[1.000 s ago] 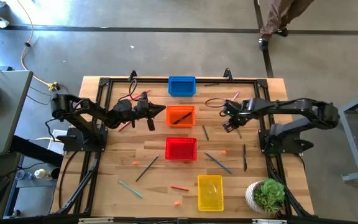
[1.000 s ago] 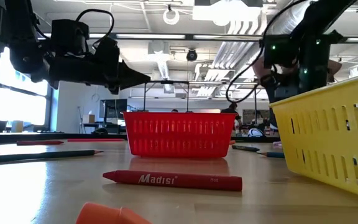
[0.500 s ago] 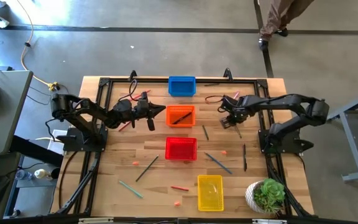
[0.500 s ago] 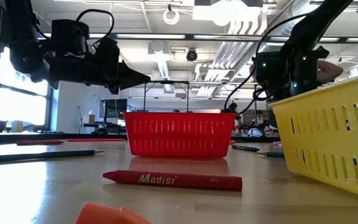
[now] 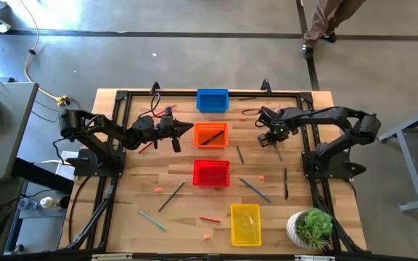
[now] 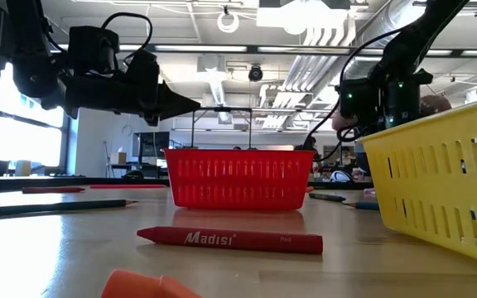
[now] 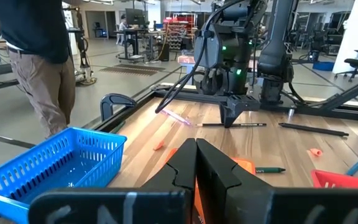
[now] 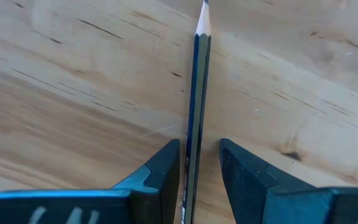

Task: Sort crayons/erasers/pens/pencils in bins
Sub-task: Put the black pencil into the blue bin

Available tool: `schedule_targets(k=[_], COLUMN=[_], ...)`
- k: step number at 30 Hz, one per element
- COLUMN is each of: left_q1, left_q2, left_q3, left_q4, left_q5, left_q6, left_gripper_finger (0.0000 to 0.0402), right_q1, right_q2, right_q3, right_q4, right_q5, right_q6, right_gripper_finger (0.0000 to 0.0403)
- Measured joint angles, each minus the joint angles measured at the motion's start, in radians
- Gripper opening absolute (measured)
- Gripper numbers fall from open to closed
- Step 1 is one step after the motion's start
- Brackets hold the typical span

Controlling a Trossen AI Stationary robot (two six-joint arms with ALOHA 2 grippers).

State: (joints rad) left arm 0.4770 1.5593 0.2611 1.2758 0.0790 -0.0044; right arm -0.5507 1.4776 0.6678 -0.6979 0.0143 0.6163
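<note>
So the wooden worktop [image 5: 129,181] has a black frame running round its edges, and the four bins run in a loose line down its middle: the blue bin [image 5: 212,100] at the far edge, then the orange bin [image 5: 210,135], the red bin [image 5: 211,173], and the yellow bin [image 5: 244,223] close to the near edge. There's a potted plant [image 5: 310,228] on the near right corner, and a person [image 5: 325,25] stands on the floor beyond the far edge.

The left gripper [image 5: 175,144] hangs just off the left side of the orange bin, fingers pressed together with nothing in them. The right gripper [image 5: 273,139] is down at the wood to the right of the orange bin, near the far right corner. Its fingers [image 8: 160,171] sit slightly apart on either side of a dark blue pencil [image 8: 195,106] that lies flat on the wood. They're not touching it, as far as I can see.

Loose stuff is scattered all over: a dark pencil [image 5: 171,196] left of the red bin, a blue stick [image 5: 255,188] to its right, a red crayon [image 6: 230,239] and a teal stick [image 5: 152,220] toward the near edge, and an eraser [image 5: 207,236], a tiny orange lump, just left of the yellow bin. None of it blocks the right gripper.
</note>
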Motion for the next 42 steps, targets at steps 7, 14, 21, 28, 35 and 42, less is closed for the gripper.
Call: schedule_targets(k=[7, 14, 21, 28, 35, 42], left_q1=[0.0, 0.0, 0.0, 0.0, 0.0, 0.0], left_q2=[0.0, 0.0, 0.0, 0.0, 0.0, 0.0], left_q3=[0.0, 0.0, 0.0, 0.0, 0.0, 0.0], left_q4=[0.0, 0.0, 0.0, 0.001, 0.001, 0.001], left_q5=[0.0, 0.0, 0.0, 0.0, -0.012, -0.058], left_q6=[0.0, -0.002, -0.003, -0.01, -0.011, -0.021], left_gripper_finger=[0.0, 0.0, 0.0, 0.0, 0.0, 0.0], right_q1=[0.0, 0.001, 0.002, 0.02, 0.102, 0.267], right_q2=[0.001, 0.002, 0.002, -0.016, -0.026, -0.027], right_q3=[-0.002, -0.002, 0.009, 0.083, 0.193, 0.359], right_q4=[0.005, 0.014, 0.001, -0.038, -0.107, -0.219], right_q5=[-0.003, -0.008, -0.008, -0.007, -0.003, 0.027], right_q6=[0.007, -0.015, -0.042, -0.048, 0.048, 0.244], right_gripper_finger=[0.0099, 0.0047, 0.001, 0.0009, 0.0009, 0.0009])
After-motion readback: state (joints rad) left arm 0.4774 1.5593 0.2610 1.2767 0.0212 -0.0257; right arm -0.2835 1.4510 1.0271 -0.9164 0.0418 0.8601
